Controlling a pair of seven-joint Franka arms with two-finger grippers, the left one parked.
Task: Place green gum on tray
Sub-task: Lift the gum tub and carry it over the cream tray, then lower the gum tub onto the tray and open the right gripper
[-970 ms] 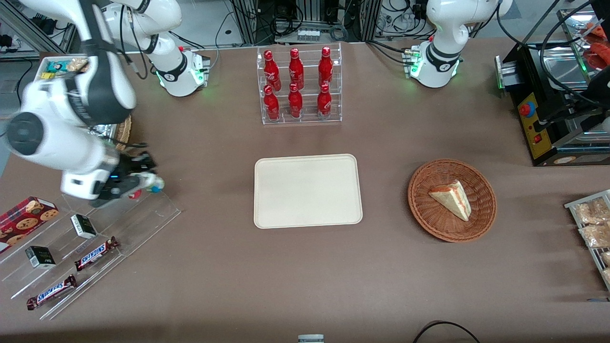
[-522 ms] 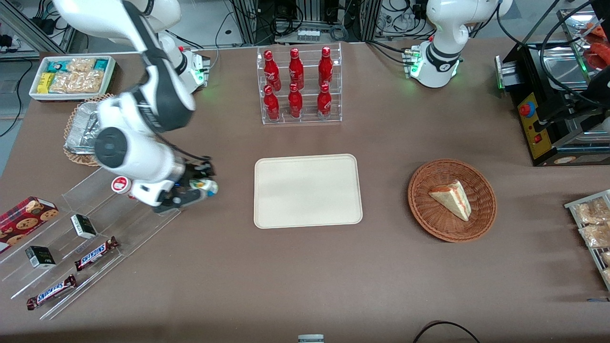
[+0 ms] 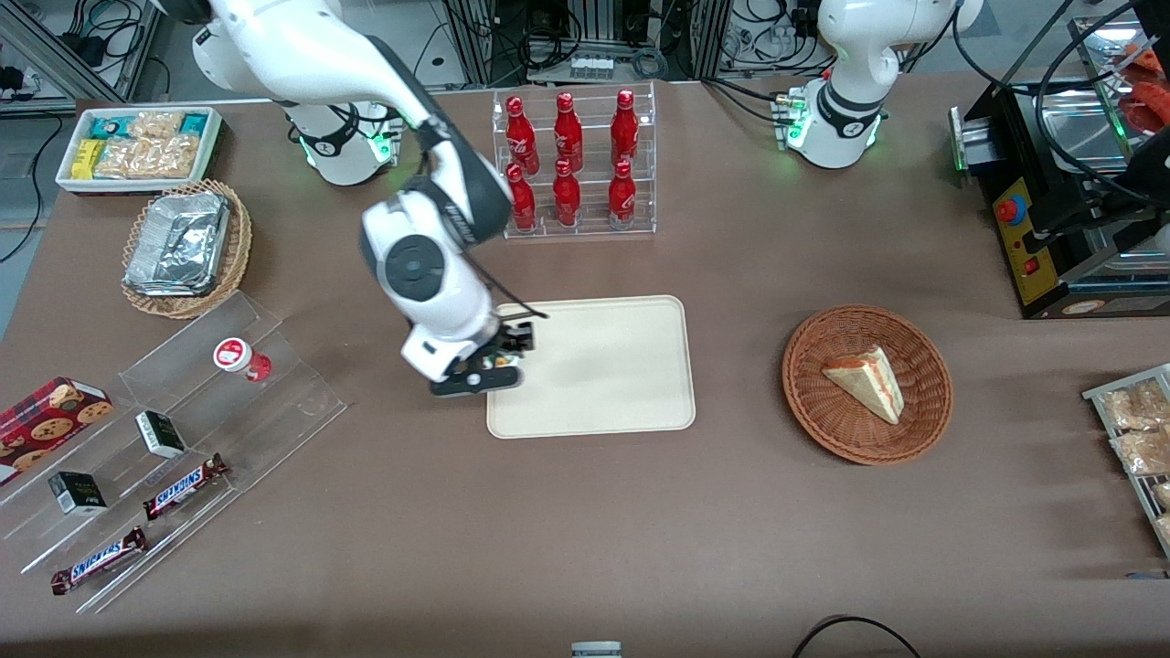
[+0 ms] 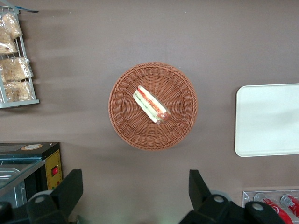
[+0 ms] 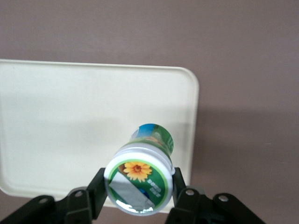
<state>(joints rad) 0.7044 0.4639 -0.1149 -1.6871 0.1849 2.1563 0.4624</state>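
The gripper (image 3: pixel 498 361) is clenched on the green gum (image 5: pixel 138 179), held by its lid above the tray (image 3: pixel 603 366), at the tray edge toward the working arm's end. A second ago gum and gripper were over the clear stepped rack (image 3: pixel 228 384), at 9 o'clock from the tray. The red-lidded bottle (image 3: pixel 239 358) is left on the rack

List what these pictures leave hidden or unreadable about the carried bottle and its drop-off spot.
- Green gum: in the front view the arm covers nearly all of it.
- Gripper: shut on the gum; the wrist view's edge cuts off its body.
- Height above the tray: no view shows the gap from the side.
- Label text: too small to read.
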